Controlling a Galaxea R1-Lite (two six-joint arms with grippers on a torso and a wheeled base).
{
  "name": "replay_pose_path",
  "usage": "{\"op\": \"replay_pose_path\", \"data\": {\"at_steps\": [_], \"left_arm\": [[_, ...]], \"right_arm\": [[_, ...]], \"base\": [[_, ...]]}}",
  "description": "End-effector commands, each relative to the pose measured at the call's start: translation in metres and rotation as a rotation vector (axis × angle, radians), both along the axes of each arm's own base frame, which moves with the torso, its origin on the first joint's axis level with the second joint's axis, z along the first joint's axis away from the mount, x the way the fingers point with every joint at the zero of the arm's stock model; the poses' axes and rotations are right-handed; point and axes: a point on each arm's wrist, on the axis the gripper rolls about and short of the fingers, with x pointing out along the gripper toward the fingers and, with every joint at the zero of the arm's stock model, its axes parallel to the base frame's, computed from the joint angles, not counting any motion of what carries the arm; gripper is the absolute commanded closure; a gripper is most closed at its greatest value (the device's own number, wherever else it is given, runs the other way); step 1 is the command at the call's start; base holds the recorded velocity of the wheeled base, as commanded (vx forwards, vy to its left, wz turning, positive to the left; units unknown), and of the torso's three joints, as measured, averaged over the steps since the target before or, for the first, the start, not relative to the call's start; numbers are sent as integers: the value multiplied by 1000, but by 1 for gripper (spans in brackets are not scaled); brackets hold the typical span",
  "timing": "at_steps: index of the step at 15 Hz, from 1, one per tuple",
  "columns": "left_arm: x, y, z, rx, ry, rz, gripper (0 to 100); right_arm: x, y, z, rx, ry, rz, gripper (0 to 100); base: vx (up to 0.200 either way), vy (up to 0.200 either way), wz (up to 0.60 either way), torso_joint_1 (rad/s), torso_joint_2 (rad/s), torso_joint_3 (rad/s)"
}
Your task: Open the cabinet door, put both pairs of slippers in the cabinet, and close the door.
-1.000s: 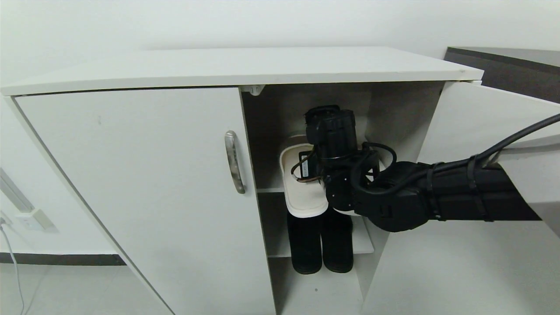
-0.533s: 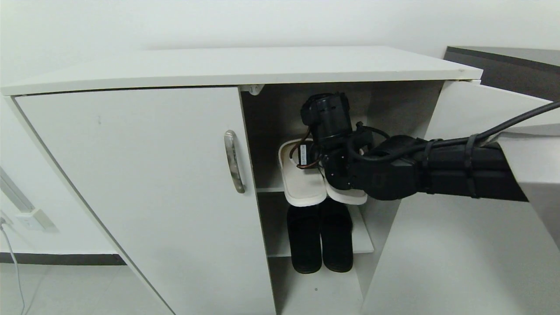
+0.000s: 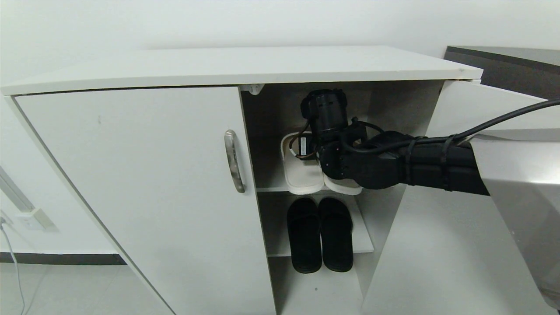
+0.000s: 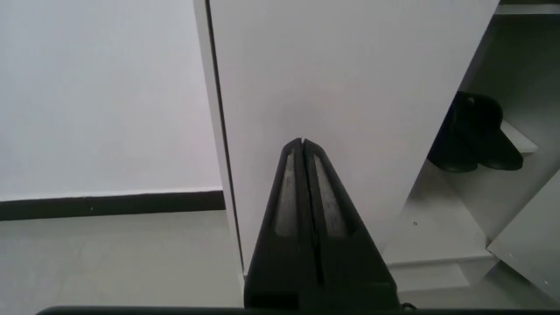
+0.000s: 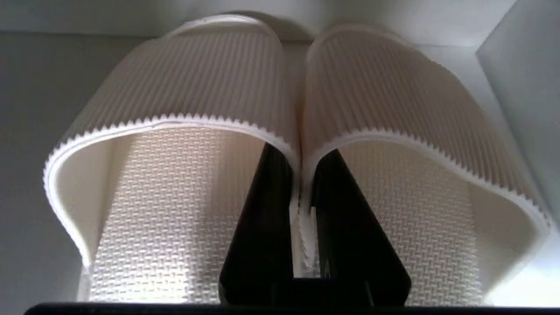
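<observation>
White slippers (image 3: 302,175): frame centre, on upper shelf (image 3: 270,189) of cabinet (image 3: 245,65); long axes run front to back, toes pointing inward.
Right gripper (image 5: 302,175): clamped on both slippers' touching inner edges.
Black slippers (image 3: 304,238): lower shelf (image 3: 364,245), toes inward.
Left gripper (image 4: 302,157): fingers pressed together, empty.

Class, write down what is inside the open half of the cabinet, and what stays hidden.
On the upper shelf, the white slippers, their inner edges pinched by the right gripper. On the shelf below, the black slippers. The closed left door covers the other half.
</observation>
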Motion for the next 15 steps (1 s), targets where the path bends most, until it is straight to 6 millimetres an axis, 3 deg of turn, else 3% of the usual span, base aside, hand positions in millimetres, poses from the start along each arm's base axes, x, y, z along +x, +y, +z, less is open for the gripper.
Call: {"op": "replay_pose_path", "data": {"at_steps": [1,9,10,15], "left_arm": [[0,0,0,-1,2,1,100],[0,0,0,-1,1,1,100],[0,0,0,-1,2,1,100],[0,0,0,-1,1,1,100]], "right_arm": [[1,0,-1,-1,-1,-3,100],[7,1,-9,-22,1,-56,100],[7,1,-9,-22,1,-56,0],[4,1,-12,-35,13,-53,0]], "base": [[0,0,0,0,0,0],[0,0,0,0,0,0],[0,0,0,0,0,0],[0,0,0,0,0,0]]}}
